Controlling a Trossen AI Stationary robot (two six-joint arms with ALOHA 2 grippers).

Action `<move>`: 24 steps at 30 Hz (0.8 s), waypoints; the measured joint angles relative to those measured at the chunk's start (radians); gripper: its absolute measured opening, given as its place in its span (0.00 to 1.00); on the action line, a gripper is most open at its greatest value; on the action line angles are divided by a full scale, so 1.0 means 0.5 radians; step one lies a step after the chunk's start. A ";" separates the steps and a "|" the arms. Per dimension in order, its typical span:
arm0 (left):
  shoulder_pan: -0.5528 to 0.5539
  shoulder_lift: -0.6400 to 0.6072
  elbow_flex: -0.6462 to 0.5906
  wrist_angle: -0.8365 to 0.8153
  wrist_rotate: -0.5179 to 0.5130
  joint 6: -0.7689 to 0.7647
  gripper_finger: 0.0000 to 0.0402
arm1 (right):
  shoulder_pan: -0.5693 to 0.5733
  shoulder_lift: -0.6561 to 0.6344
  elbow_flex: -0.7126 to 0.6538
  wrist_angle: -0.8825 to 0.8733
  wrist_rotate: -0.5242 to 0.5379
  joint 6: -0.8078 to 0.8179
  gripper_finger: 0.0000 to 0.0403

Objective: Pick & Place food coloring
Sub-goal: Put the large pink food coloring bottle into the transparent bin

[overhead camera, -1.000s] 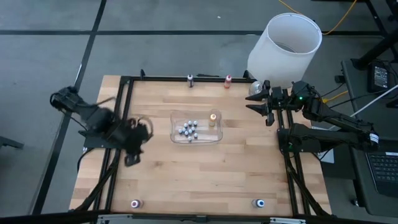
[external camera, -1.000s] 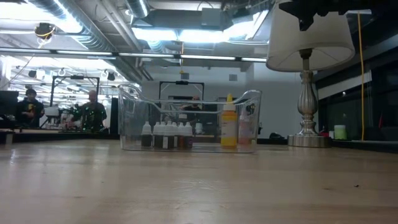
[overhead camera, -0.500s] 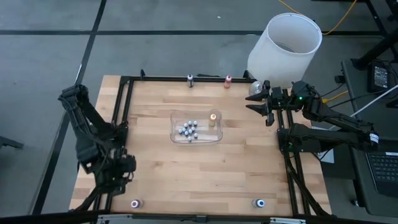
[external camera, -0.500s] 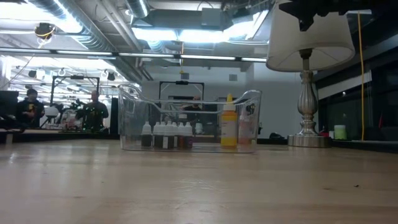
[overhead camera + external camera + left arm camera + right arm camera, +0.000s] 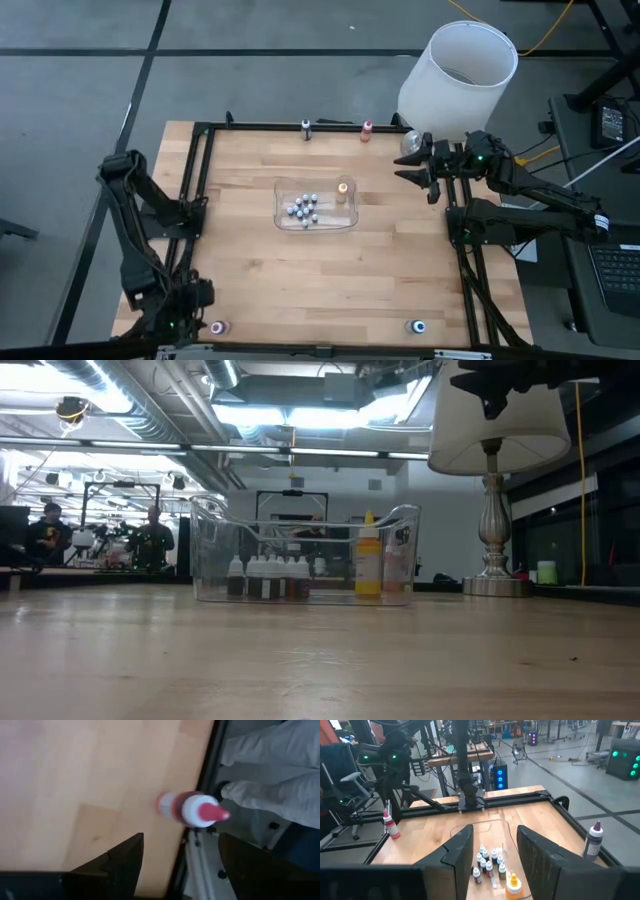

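A pink food coloring bottle [image 5: 192,810] stands upright on the wood by the table's near left corner [image 5: 218,327]. My left gripper [image 5: 180,865] hangs open just above and left of it [image 5: 195,305], fingers slanting down, touching nothing. A blue bottle [image 5: 418,326] stands at the near edge. A dark purple one [image 5: 306,127] and a red one [image 5: 367,130] stand at the far edge. A yellow-orange bottle [image 5: 343,190] stands in the clear tray [image 5: 352,222] at the table's middle. My right gripper [image 5: 405,165] waits open at the far right, held level.
The tray also holds several small dark bottles with pale caps [image 5: 487,862]. A lamp with a white shade [image 5: 460,75] stands at the far right corner. A black frame rail [image 5: 185,250] runs along the table's edges. A person's grey trouser legs [image 5: 270,780] show past the near edge.
My left gripper has swung from beside the tray's left side toward the table's near left corner and come down, ending just short of the pink bottle. The bottles and the tray have not moved.
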 joint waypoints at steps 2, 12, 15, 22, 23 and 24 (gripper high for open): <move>0.003 0.074 0.000 0.100 -0.001 0.040 0.64 | 0.000 0.000 0.000 -0.024 0.001 -0.001 0.38; 0.069 0.393 -0.002 0.399 0.001 0.158 0.65 | 0.000 0.001 0.000 -0.089 0.001 -0.005 0.38; 0.105 0.450 -0.002 0.446 0.000 0.216 0.65 | 0.000 0.001 0.000 -0.088 0.001 -0.004 0.38; 0.140 0.487 -0.002 0.408 0.025 0.258 0.65 | 0.001 0.000 0.000 -0.087 0.000 0.002 0.38; 0.140 0.487 -0.002 0.396 0.050 0.257 0.65 | 0.000 0.000 0.000 -0.087 0.000 0.002 0.38; 0.139 0.487 -0.002 0.389 0.072 0.257 0.65 | 0.000 0.000 0.000 -0.087 0.000 0.002 0.38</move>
